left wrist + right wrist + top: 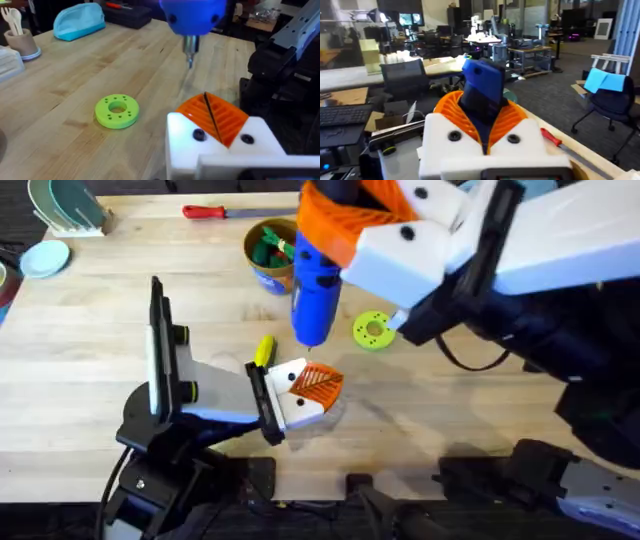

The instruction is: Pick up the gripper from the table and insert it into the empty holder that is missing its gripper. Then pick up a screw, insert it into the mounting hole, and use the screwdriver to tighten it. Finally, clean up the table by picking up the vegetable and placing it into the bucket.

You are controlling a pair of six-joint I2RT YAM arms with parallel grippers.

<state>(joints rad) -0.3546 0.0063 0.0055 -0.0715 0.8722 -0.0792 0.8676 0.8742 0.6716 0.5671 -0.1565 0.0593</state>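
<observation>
From overhead, the right gripper [335, 225], white with orange ribbed pads, is clamped around the top of the thick bright-blue cylindrical electric screwdriver [315, 295], which hangs bit-down over the middle of the pale wooden table [480, 420]. Its short metal bit points at the orange ribbed wedge [318, 384] seated on a cream-white angular plastic block [290, 408] at the end of the left gripper [300, 395]; whether that gripper's fingers stand apart or together, and whether the bit touches the wedge, cannot be told. Just beside the block lies the small yellow toy corn cob [263, 350]. Beyond the screwdriver stands the round orange-brown tub with a blue band [270, 252], green toy vegetables inside it, and farther back lies a slim red-handled hand screwdriver [215, 212]. A flat green disc with holes [373, 330] rests to the right of the blue tool. In the left wrist view, the blue screwdriver [192, 17] hovers with its bit [189, 52] above the table, near and beyond the orange wedge [212, 117] on its white block [220, 150], and the green disc [117, 111] lies flat well apart from them. In the right wrist view, the white fingers with orange pads [505, 122] press on both sides of the blue screwdriver body [482, 92], with the red-handled screwdriver [551, 136] on the table's edge nearby.
</observation>
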